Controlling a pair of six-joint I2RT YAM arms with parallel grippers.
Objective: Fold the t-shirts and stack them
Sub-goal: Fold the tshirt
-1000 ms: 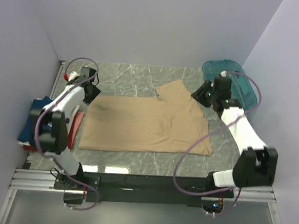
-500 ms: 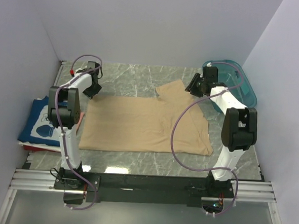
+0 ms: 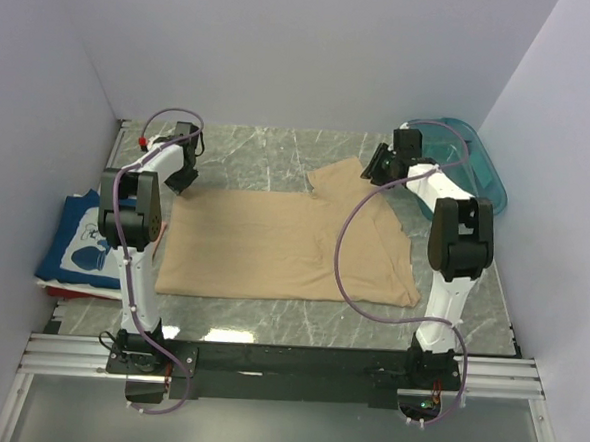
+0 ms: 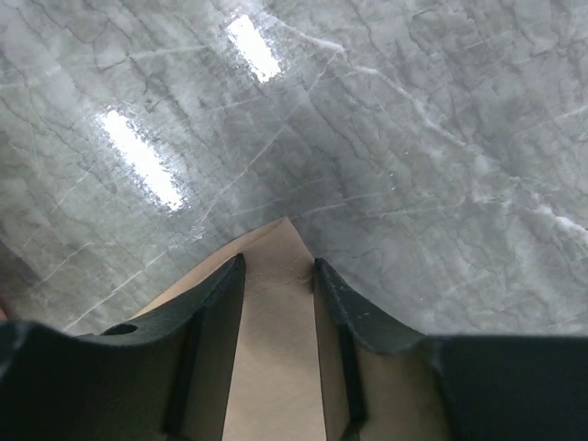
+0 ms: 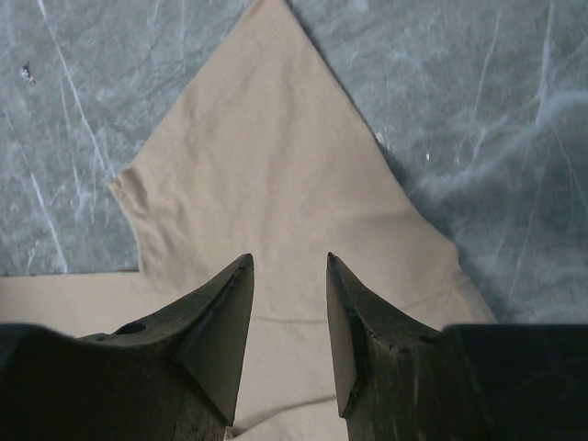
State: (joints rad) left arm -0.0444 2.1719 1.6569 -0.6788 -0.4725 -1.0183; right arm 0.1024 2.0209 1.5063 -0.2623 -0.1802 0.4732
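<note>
The tan t-shirt (image 3: 293, 246) lies long left-to-right, far-left corner under the left jaws, sleeve under the right jaws, both half-open, empty.

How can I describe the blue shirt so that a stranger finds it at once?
Look at the grey marble table. At its left edge lies the blue shirt. Unlike the plain tan shirt spread out in the middle of the table, it is dark blue with a white cartoon print.
</note>
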